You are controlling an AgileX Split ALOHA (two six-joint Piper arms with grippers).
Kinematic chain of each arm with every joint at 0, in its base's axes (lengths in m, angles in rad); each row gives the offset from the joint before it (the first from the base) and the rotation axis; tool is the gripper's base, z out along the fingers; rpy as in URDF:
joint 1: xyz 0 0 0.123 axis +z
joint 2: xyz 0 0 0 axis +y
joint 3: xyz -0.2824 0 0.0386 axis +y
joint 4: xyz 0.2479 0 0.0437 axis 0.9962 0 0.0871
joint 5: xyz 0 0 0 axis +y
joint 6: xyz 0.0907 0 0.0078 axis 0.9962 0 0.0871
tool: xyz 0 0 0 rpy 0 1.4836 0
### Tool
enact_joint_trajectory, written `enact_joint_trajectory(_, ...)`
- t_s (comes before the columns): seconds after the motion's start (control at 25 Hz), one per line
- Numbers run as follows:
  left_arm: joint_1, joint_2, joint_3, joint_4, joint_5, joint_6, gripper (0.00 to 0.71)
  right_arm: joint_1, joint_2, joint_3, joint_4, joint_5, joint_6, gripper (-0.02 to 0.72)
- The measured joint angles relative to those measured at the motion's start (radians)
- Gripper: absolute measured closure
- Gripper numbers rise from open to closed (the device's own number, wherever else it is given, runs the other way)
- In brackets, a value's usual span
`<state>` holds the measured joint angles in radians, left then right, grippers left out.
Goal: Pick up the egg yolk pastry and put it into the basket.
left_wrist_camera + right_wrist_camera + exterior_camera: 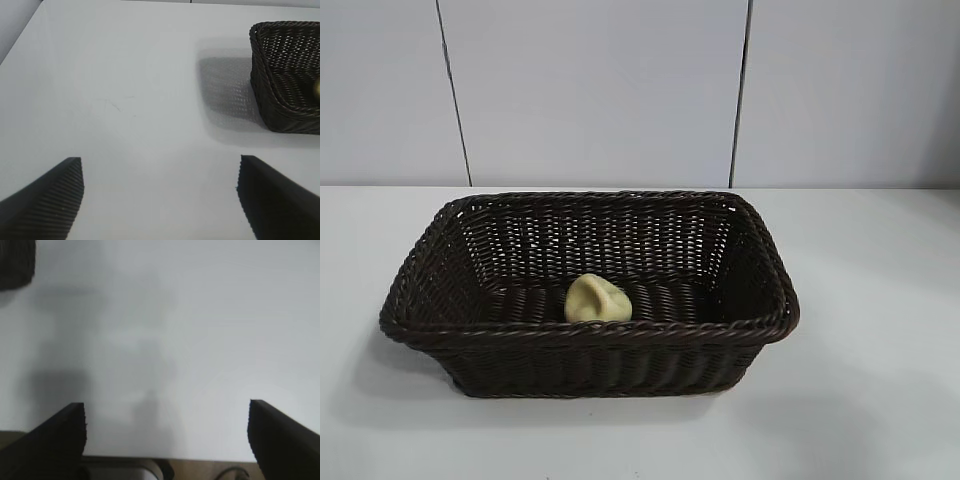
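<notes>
— Jaws? 
— Both spread wide and empty: left gripper (160, 197), right gripper (166, 440), over bare worktop (880, 300).
— Pastry? 
— Egg yolk pastry (597, 299) lies inside the basket (590, 335), near its front wall.

- The exterior view is bright and evenly lit; the white worktop (880, 300) shows no glare.
- The basket (590, 330) casts a soft grey shadow at its lower left and along its base, so light falls from the upper right.
- In the left wrist view, the basket's latticed shadow lies on the worktop just left of it, at the frame's upper right.
- The right wrist view is hazy and soft, with blurred grey shadows across its left and centre.
- Both wrist views show dark, defocused tool fingers (50, 440) in the lower corners.
</notes>
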<state>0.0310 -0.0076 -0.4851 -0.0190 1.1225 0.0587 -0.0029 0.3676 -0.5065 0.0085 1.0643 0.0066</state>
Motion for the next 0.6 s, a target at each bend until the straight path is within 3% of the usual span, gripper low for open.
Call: enact_joint_trajectory(0.6, 0.0, 0.0, 0.0, 0.0, 0.0, 0.0, 0.104, 0.0, -0.383, 0.036, 0.004, 0.018, 0.0, 0.072)
